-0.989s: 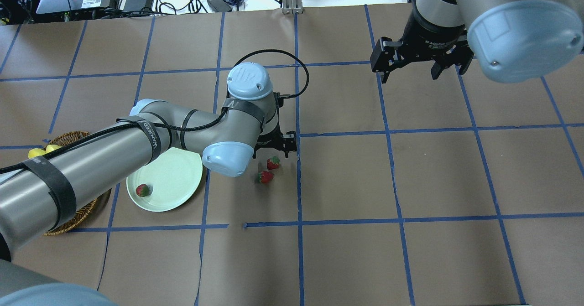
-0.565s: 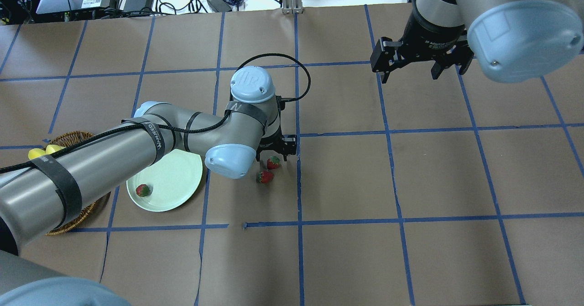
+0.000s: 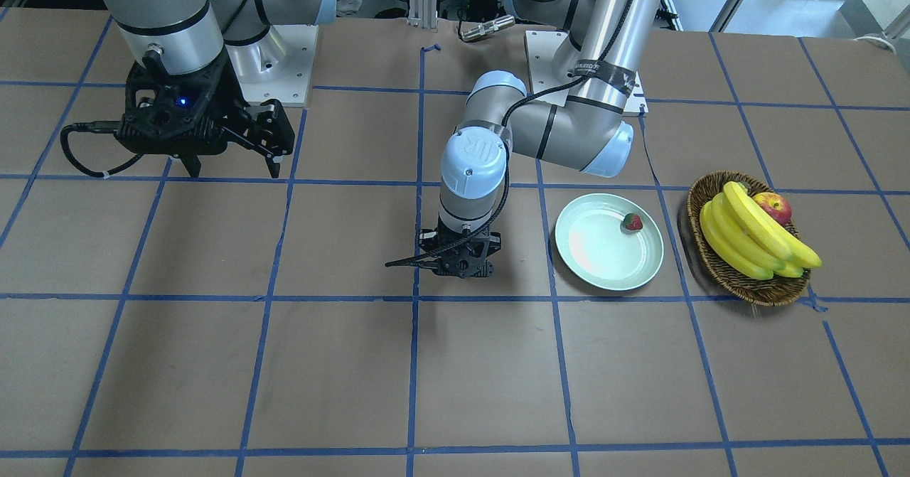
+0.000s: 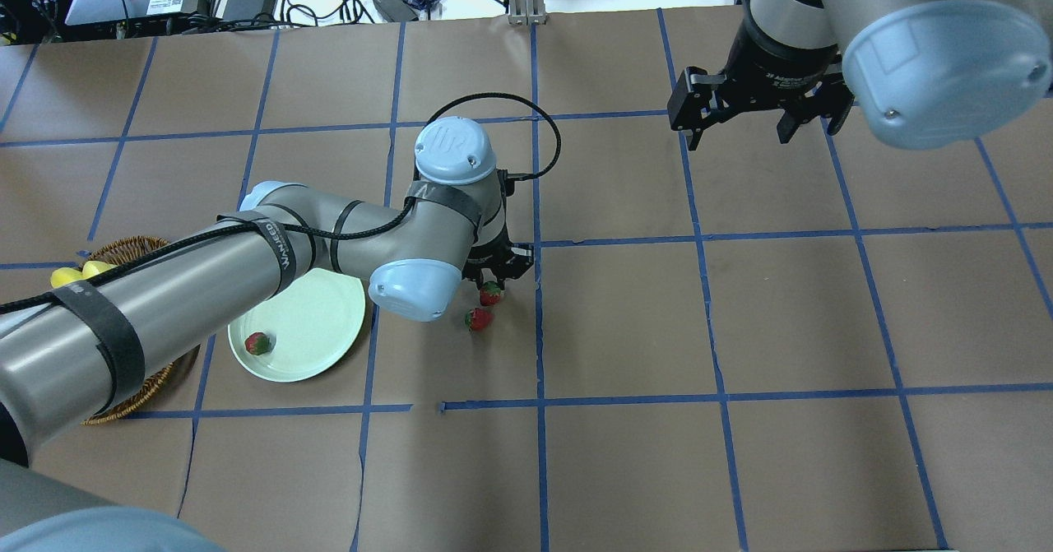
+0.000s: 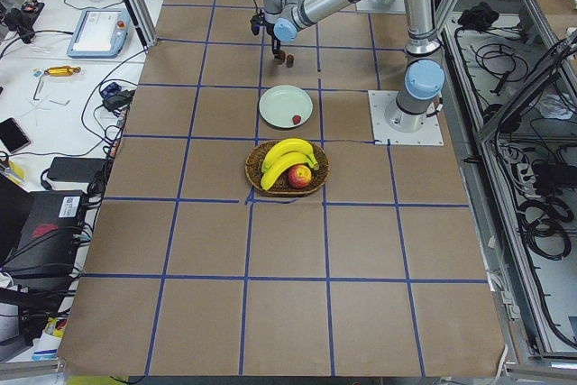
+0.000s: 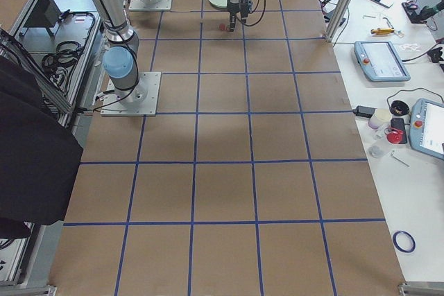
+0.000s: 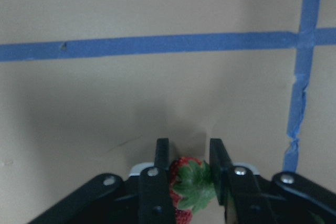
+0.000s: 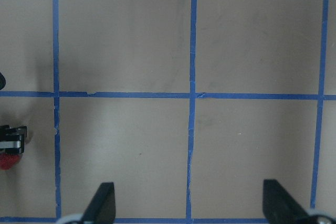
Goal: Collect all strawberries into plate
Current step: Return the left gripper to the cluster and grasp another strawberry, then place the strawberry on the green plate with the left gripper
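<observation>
My left gripper (image 4: 492, 279) is down at the table and shut on a strawberry (image 4: 491, 294); in the left wrist view its two fingers press the red berry with its green top (image 7: 190, 183) from both sides. A second strawberry (image 4: 478, 319) lies on the brown paper just beside it. A third strawberry (image 4: 257, 343) lies in the pale green plate (image 4: 317, 322), also seen in the front view (image 3: 632, 222). In the front view the left gripper (image 3: 461, 269) hides the two berries on the table. My right gripper (image 4: 740, 134) hangs open and empty far to the right.
A wicker basket (image 3: 739, 281) with bananas (image 3: 753, 235) and a red apple (image 3: 773, 205) stands beside the plate (image 3: 604, 253), on the side away from the gripper. My left forearm crosses over the basket (image 4: 132, 248) and the plate's edge. Blue tape lines grid the brown paper.
My left gripper has come down over the nearer strawberry and its fingers have closed on it. The right arm has not moved.
</observation>
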